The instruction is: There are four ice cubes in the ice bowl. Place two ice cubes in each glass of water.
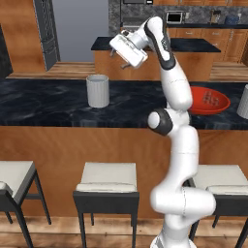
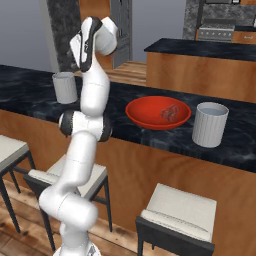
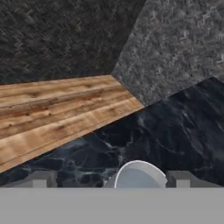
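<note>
Gripper [image 3: 112, 180], raised high above the dark marble counter [image 1: 48, 104] at the left end of the scene, hangs with its jaws spread wide and nothing between them; the fingertips [image 3: 40, 178] touch no object. Directly below, in the hand view, lies the open rim of the left glass of water [image 1: 98, 90], standing upright on the counter.

Moving right along the counter, past the arm's white links, the red ice bowl [image 2: 158, 112] sits well apart from that glass, and small translucent ice cubes [image 2: 169, 113] are visible inside it, tinted red; their number cannot be told. Just beside the bowl, farther right, stands the second glass of water [image 2: 210, 124].

The next pick therefore appears to lie to the hand's right and lower, calling for a sideways swing over the bowl and then a descent.
</note>
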{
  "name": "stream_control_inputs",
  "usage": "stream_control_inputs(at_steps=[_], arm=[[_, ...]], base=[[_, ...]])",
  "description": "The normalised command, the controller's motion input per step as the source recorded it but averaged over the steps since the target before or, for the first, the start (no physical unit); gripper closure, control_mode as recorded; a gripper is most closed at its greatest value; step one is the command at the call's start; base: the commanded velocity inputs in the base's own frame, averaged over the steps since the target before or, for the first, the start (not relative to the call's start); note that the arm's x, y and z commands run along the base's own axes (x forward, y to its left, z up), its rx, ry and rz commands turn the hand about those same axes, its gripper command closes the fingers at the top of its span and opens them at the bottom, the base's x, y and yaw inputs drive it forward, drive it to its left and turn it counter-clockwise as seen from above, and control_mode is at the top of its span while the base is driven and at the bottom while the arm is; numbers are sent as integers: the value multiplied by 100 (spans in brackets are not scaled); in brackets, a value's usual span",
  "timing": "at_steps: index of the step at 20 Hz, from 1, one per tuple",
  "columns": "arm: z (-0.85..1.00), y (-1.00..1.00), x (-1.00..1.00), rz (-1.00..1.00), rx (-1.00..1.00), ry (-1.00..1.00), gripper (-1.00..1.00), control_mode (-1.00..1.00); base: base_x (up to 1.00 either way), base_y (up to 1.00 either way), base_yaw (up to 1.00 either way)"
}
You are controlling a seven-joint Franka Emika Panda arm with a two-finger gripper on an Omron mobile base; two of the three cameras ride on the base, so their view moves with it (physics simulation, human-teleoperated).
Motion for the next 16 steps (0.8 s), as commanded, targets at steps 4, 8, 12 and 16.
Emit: stream_control_inputs(at_steps=[4,8,12,16], arm=[[-3,-98,-99,-20,5,-29,-100,-100],[-31,-92,-98,-32,1,-15,-100,-100],[-91,-99,-100,-36,-2,-3,-100,-100],[-86,-75,-35,-44,-23,55,-100,-100]], base=[[0,0,0],[0,0,0],[0,0,0],[0,0,0]])
